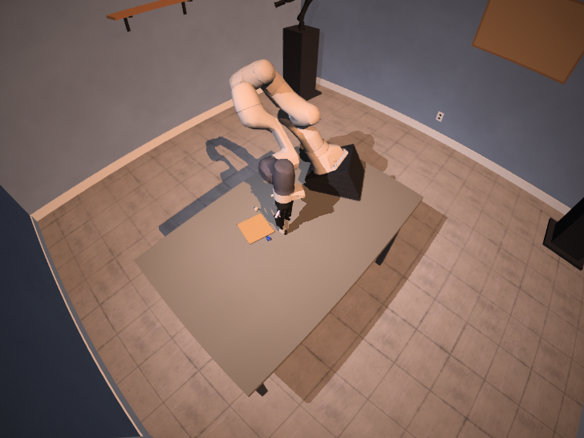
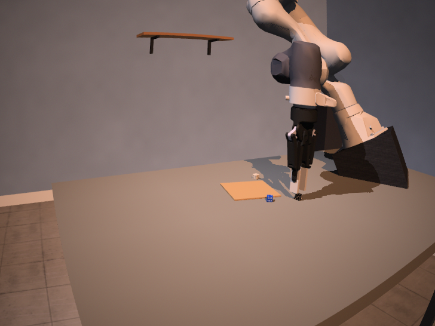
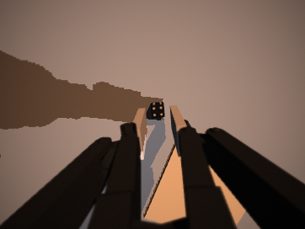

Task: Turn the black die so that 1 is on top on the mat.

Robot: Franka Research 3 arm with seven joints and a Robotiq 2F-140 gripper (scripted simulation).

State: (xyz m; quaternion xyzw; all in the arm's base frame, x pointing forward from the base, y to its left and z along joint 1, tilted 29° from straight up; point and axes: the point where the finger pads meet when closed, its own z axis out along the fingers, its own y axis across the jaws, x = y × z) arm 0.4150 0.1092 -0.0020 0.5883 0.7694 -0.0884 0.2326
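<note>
The black die [image 2: 298, 196] [image 3: 157, 110] lies on the table, off the mat. The face towards the wrist camera shows four pips. My gripper [image 1: 282, 230] [image 2: 297, 191] [image 3: 158, 118] points down over it, fingers slightly apart. In the wrist view the die shows between and beyond the fingertips, with a gap on the right; I cannot tell the exact height. The orange mat [image 1: 254, 229] [image 2: 245, 191] [image 3: 168, 199] lies flat beside it. The blue die [image 1: 268, 238] [image 2: 269, 198] is close against the mat's edge. The white die [image 1: 256, 208] [image 2: 256, 176] is behind the mat.
The grey table [image 1: 282, 292] [image 2: 196, 252] bears the mat and dice. The arm's dark base block [image 1: 337, 181] [image 2: 372, 159] stands at the table's back right. The arm's shadow falls across the table near the black die.
</note>
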